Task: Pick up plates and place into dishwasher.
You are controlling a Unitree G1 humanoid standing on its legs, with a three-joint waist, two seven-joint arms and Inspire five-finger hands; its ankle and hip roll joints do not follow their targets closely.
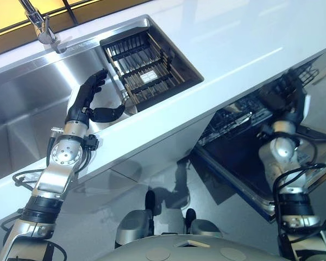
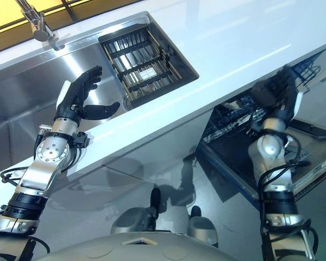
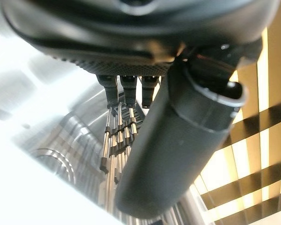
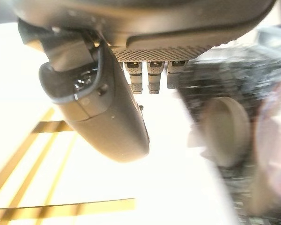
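My left hand (image 1: 87, 98) hovers over the steel sink (image 1: 27, 103), open, with straight fingers and the thumb (image 3: 187, 140) held apart. Just beyond its fingertips is the dark wire dish rack (image 1: 146, 68), seen close in the left wrist view as metal tines (image 3: 114, 140); I see no plate in it. My right hand (image 2: 274, 89) is raised at the open dishwasher's rack (image 1: 244, 114), open and holding nothing. Past its fingers (image 4: 150, 77) a round beige disc (image 4: 227, 131), blurred and plate-like, stands in the rack.
A white countertop (image 1: 233, 38) runs between the sink and the dishwasher. The dishwasher door (image 1: 244, 174) hangs open low over the grey floor. A chrome faucet (image 1: 41, 24) stands at the sink's back edge.
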